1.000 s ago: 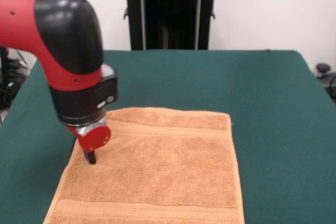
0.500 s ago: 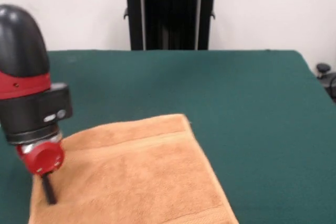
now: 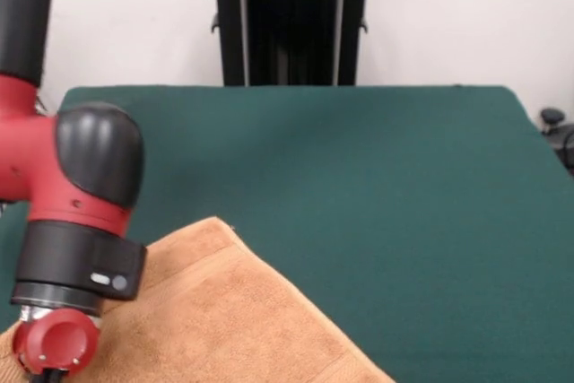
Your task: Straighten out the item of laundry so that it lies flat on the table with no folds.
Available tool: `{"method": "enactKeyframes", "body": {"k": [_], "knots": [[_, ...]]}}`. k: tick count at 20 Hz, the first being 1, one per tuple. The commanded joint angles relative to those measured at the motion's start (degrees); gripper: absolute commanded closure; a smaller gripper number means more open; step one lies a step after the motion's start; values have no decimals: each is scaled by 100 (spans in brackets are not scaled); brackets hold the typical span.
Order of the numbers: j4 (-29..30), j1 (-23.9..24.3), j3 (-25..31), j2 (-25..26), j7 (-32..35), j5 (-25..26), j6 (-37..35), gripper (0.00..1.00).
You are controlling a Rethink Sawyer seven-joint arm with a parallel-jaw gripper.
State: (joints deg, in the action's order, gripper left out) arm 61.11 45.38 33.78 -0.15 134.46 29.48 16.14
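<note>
The orange-tan terry towel (image 3: 224,311) lies at the bottom left of the front view, turned at an angle, with one corner pointing toward the table's middle. Its lower part runs out of the picture. The dark green table (image 3: 386,186) fills most of the view. My gripper (image 3: 52,372) hangs from the red and black arm at the bottom left edge, over the towel's left part. Only its red wrist disc and a dark stub below it show; the tips are cut off by the picture's bottom edge.
The robot's black pedestal (image 3: 291,20) stands at the table's far side against a white wall. A black knob-like object (image 3: 552,118) sits just off the table's right edge.
The arm has moved left and toward the camera over the last second. The towel has slid and turned with it, from lying square in the middle to lying angled at the bottom left.
</note>
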Motion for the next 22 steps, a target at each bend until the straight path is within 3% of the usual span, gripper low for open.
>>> {"method": "enactKeyframes", "body": {"k": [1,11,16,19,22], "knots": [[139,-493,-621,1173,-19,18,-1378,100],[161,-717,-991,897,-219,-378,-2032,100],[470,-1341,-2021,517,328,-874,-1966,100],[937,-1744,-2736,268,701,-1213,-1406,100],[1170,-1913,-3026,40,550,-1231,-1351,100]]}}
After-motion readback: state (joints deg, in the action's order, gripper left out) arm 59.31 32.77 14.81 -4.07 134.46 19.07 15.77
